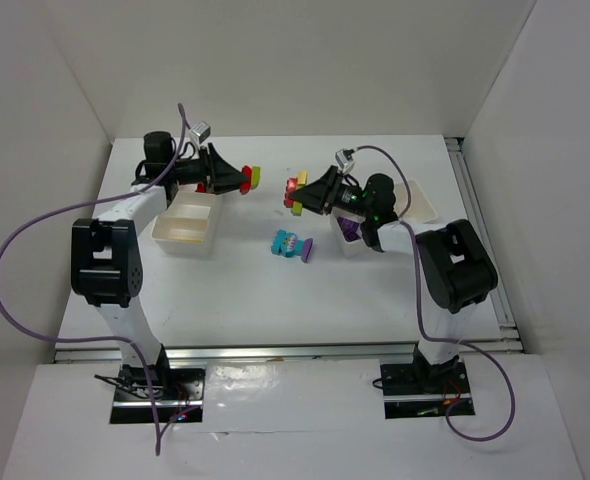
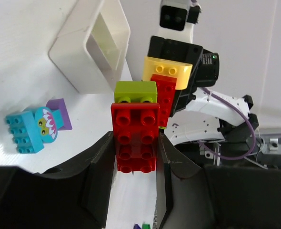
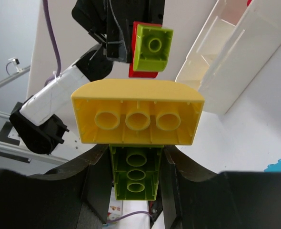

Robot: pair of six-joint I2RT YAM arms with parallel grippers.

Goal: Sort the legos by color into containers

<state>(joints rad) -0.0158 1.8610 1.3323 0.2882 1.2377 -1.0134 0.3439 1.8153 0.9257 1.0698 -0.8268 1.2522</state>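
Left claw (image 2: 135,140) is gripping red brick (image 2: 135,119); right claw (image 3: 135,151) is gripping green brick (image 3: 135,176) (yellow brick (image 3: 136,112) attached); tray (image 1: 180,245) is lying beside left claw.

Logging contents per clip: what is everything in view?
trays: 2, white, left tray and right tray on table
purple pieces: count unclear, purple, in right tray
cyan brick: 1, cyan, table centre
purple brick: 1, purple, beside cyan brick
red brick: 1, red, in left gripper
lime cap: 1, lime, on red brick
lime brick: 1, lime, in right gripper
yellow brick: 1, yellow, right gripper's stack
second red brick: 1, red, same stack
left gripper: 1, black, shut on red brick
right gripper: 1, black, shut on lime brick
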